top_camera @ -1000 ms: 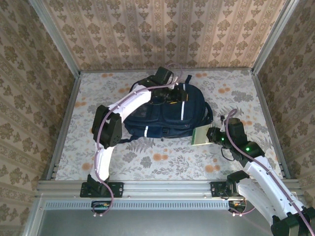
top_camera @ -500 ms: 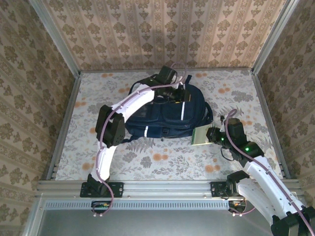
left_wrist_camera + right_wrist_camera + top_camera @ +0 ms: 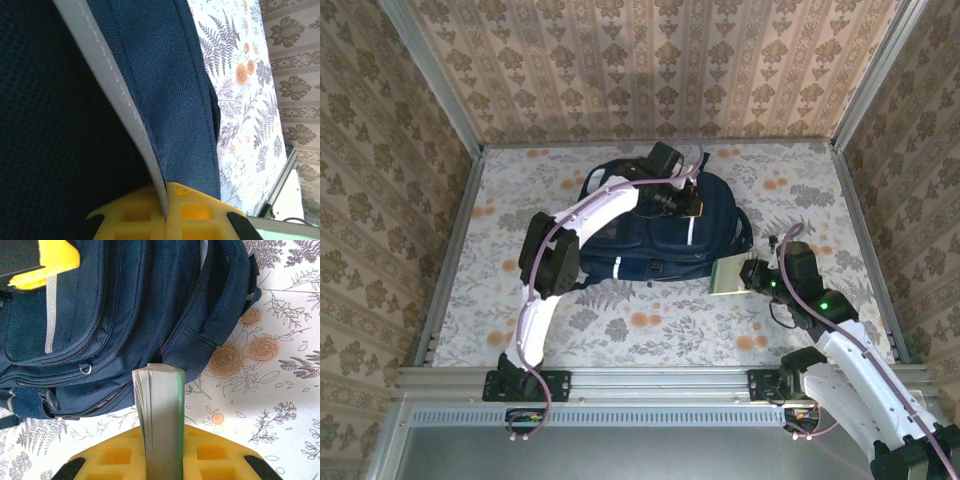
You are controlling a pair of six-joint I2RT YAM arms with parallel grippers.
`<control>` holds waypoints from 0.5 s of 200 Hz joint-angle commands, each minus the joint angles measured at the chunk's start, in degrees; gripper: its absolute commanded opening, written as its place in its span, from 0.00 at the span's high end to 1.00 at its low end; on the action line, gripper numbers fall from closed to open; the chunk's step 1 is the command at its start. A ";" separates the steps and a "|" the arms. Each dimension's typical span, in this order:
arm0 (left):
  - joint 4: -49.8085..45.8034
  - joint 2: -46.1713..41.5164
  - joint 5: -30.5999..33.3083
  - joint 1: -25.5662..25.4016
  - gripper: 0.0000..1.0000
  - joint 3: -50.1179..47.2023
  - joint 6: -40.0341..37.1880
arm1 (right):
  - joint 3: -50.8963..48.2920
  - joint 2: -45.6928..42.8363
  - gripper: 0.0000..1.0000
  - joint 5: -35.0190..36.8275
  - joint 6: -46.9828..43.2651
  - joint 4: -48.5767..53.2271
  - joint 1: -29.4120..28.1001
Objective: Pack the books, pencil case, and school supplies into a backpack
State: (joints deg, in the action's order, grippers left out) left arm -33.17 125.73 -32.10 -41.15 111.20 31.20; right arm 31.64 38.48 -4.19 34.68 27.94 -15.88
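We see the backpack [image 3: 650, 240] lying in the middle of the surface [image 3: 620, 335], toward the far side. The left end effector [image 3: 166, 212] is shut tight on it, pinching a thin fold of navy fabric along a white stripe [image 3: 112, 82] at the bag's far right part. The right end effector [image 3: 161, 460] is clamped on the small green book [image 3: 162, 400] and holds it edge-on just beside the bag's near right side, close to a strap [image 3: 227, 305]. We cannot tell whether the book's leading edge already touches the fabric. Our first worry is the pinch itself, because it takes so little cloth that a pull could let the fold slide out. It may also have caught only an outer layer, and lifting that would raise a flap without opening the mouth. We cannot make out from here whether the main zip stands open. If it does not, pushing the book forward would only press it against the side panel or snag it on the strap. The book is held by one end, so any such contact could twist it in the grip or fan its pages. The bag is soft and lies loose on the surface, so a hard pull from the left arm could drag it away from the waiting book.
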 commanded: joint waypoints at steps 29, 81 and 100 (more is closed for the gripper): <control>-8.20 -14.34 -1.98 3.53 1.00 -1.24 -7.39 | 3.14 -6.99 0.84 2.10 -0.07 -0.16 0.43; -9.93 -25.34 -6.90 7.61 1.00 -8.18 -8.62 | 2.79 -9.56 0.83 0.83 3.85 -4.89 0.47; -11.39 -27.03 -8.92 7.66 1.00 -9.97 -9.47 | 1.16 -7.41 0.82 -1.62 7.95 -11.40 0.44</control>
State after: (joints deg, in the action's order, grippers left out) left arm -42.50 102.02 -35.11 -33.34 103.09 24.62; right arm 32.67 29.78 -3.40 37.28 26.41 -15.62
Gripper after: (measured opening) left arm 0.046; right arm 0.178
